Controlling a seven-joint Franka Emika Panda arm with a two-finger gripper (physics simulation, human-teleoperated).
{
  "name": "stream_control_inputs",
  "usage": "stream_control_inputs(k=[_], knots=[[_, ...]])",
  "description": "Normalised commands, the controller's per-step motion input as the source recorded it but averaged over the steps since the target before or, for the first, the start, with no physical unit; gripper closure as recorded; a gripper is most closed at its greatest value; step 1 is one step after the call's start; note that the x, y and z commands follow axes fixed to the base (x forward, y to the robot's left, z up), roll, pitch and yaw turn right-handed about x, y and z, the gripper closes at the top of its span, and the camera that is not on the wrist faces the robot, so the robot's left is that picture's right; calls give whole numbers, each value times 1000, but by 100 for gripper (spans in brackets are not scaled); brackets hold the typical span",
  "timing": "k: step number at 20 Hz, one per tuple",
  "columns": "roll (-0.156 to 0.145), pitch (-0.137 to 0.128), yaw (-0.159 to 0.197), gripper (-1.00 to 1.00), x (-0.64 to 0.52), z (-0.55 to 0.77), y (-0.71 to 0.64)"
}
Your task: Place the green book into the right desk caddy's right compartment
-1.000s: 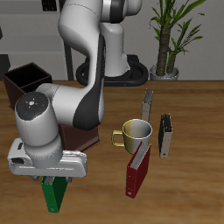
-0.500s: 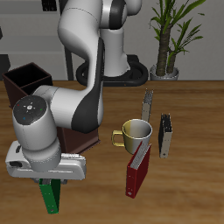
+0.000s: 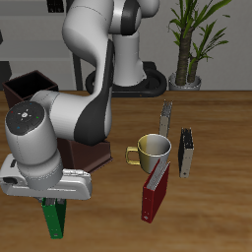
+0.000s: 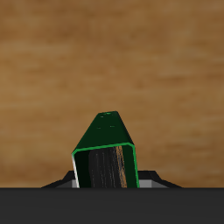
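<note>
The green book (image 3: 55,219) hangs upright under my gripper (image 3: 51,204), which is shut on its upper end near the table's front edge. In the wrist view the green book (image 4: 107,153) points away from the camera, its dark page edge showing, with bare wood beneath it. The right desk caddy (image 3: 28,91) is a dark brown open box farther back, mostly hidden behind my arm; only its far end and a strip of wall (image 3: 94,156) show. One of its compartments is visible.
A gold mug (image 3: 151,152) stands mid-table with a dark red book (image 3: 154,193) upright just in front of it. Two slim grey-black books (image 3: 166,117) (image 3: 186,155) stand upright beyond the mug. A potted plant (image 3: 189,49) is at the back.
My gripper has risen and shifted slightly sideways with the green book still in it. The other objects have not moved.
</note>
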Motion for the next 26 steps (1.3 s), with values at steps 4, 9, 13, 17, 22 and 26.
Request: stream_control_inputs(k=[4, 9, 13, 17, 22, 26], knots=[[9, -46, -10, 100, -113, 359, 93], [-19, -76, 27, 100, -172, 471, 88], [-14, -111, 37, 100, -313, 447, 192], [32, -53, 25, 100, -209, 226, 162], [14, -136, 149, 100, -387, 346, 282], [-40, -162, 115, 100, -413, 479, 62]])
